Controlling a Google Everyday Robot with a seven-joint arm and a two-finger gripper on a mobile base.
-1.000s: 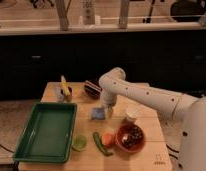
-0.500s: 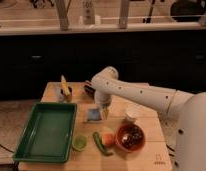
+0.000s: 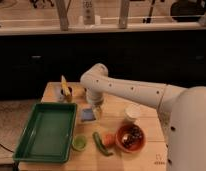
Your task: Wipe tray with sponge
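On the left of the surface (image 3: pixel 113 106) sits the green tray (image 3: pixel 46 132), its long axis running near to far. Just right of its far corner the blue sponge (image 3: pixel 87 115) is held up off the table. My gripper (image 3: pixel 97 111) is raised, holding the sponge's right edge, fingers clenched. From there, I'd sweep left.

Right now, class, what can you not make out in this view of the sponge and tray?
- Tray: any dirt inside is too blurred to tell.
- Bowl: dark contents too blurred to name.
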